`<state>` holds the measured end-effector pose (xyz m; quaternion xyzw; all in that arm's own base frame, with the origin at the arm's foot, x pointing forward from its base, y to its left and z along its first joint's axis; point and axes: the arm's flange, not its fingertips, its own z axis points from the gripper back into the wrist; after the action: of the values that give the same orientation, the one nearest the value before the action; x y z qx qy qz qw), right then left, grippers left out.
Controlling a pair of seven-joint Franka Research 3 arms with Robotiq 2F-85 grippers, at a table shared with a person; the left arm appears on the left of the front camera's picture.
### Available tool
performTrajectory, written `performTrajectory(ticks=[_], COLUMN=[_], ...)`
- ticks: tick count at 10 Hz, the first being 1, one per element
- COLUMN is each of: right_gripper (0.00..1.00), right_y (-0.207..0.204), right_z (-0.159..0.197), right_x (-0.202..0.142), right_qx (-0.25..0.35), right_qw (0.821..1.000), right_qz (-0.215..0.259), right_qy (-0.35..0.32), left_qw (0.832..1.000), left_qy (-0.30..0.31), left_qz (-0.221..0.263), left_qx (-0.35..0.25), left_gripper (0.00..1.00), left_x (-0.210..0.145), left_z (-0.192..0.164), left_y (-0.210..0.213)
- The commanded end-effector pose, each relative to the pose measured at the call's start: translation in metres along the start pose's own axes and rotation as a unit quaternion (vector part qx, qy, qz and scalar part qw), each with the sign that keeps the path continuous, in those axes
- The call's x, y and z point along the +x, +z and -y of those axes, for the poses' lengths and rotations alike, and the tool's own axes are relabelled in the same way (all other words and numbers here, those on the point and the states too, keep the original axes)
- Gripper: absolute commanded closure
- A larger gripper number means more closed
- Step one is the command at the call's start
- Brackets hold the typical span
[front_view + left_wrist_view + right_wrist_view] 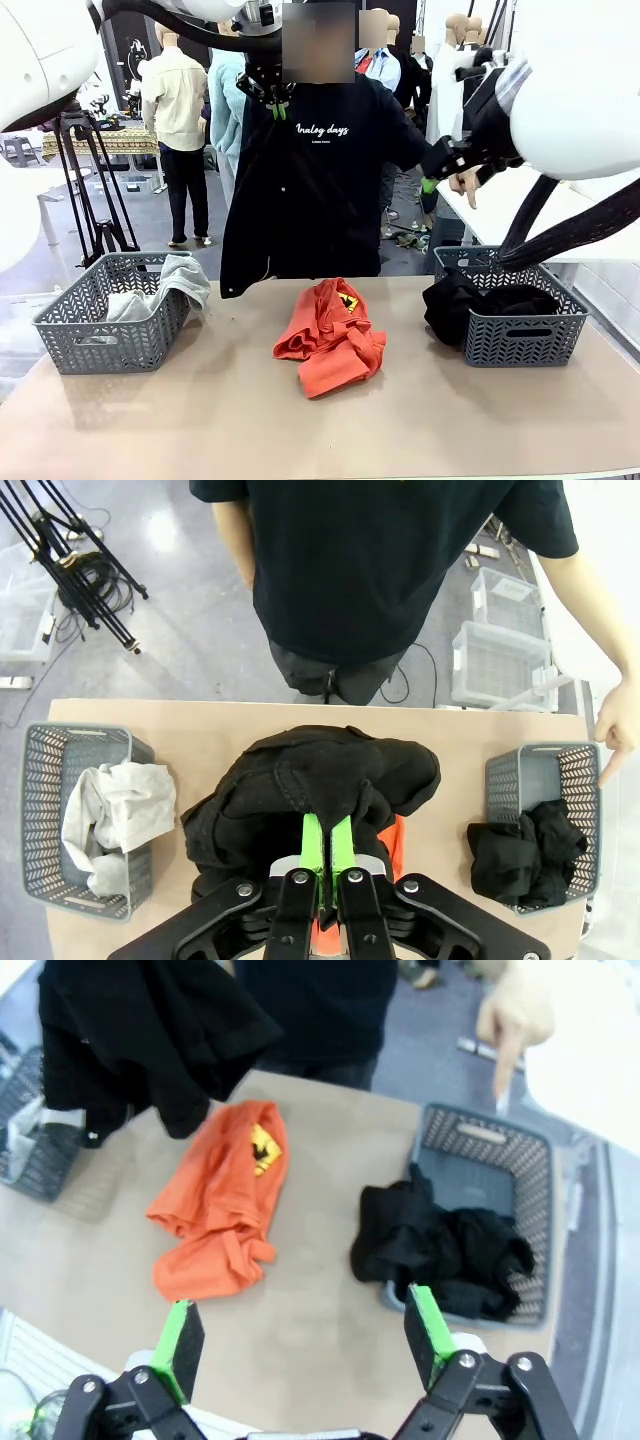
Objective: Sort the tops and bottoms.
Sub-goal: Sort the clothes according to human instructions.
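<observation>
We see the left pincer [327, 830] clamped shut on a large black garment [320, 775], which it holds bunched and lifted above the middle of the desk [200, 420], in front of a person in a black T-shirt [335, 135] with white lettering. Under it, an orange-red top [330, 335] with a small yellow-and-black print lies crumpled on the desk. A light grey top [170, 285] sits in the left grey basket [100, 345]. The right grey basket [520, 335] holds a second black cloth [460, 305], which spills over the basket's rim toward the middle. The person's hand [515, 1010] points a finger down at that basket. The right pincer [303, 1345] hangs above the desk, jaws wide apart and holding nothing.
</observation>
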<state>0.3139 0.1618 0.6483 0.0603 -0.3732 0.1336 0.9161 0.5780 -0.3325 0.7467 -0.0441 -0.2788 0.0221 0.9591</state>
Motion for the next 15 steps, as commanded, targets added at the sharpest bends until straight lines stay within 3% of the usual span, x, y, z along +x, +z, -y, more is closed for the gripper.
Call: performTrajectory(ticks=[1,2,4,6,8,9,10,11,14,15], right_gripper=[0.0,0.0,0.0,0.0,0.0,0.0,0.0,0.0,0.0,0.0], right_y=[0.053,0.08,0.117,0.112,0.103,0.098,0.116,0.116,0.116,0.116], right_z=[0.021,0.033,0.052,0.064,0.068,0.071,0.067,0.067,0.067,0.067], right_x=[-0.031,-0.042,-0.061,-0.063,-0.064,-0.062,-0.067,-0.067,-0.067,-0.067], right_qx=[-0.022,-0.031,-0.039,-0.017,-0.002,-0.006,-0.019,-0.019,-0.019,-0.019], right_qw=[0.999,0.997,0.992,0.992,0.991,0.99,0.992,0.992,0.992,0.992], right_qz=[0.007,0.017,0.046,0.047,0.034,0.032,0.036,0.036,0.036,0.036], right_qy=[-0.048,-0.073,-0.111,-0.117,-0.131,-0.137,-0.123,-0.123,-0.123,-0.123], left_qw=[1.0,1.0,0.998,0.991,0.974,0.972,0.984,0.978,0.979,0.97], left_qy=[0.004,0.0,0.032,0.074,0.131,0.13,0.078,0.111,0.108,0.127], left_qz=[0.002,0.0,0.001,0.003,-0.034,-0.038,-0.008,-0.038,-0.037,-0.029], left_qx=[-0.003,0.0,-0.055,-0.115,-0.183,-0.194,-0.159,-0.171,-0.167,-0.207], left_gripper=[1.0,1.0,1.0,1.0,1.0,1.0,1.0,1.0,1.0,1.0], left_x=[0.0,0.0,0.014,0.029,0.036,0.037,0.04,-0.024,-0.021,-0.022], left_z=[-0.004,0.0,0.04,0.086,0.119,0.123,0.098,0.089,0.087,0.115], left_y=[0.008,0.0,0.019,0.034,0.04,0.042,0.041,0.026,0.018,0.015])
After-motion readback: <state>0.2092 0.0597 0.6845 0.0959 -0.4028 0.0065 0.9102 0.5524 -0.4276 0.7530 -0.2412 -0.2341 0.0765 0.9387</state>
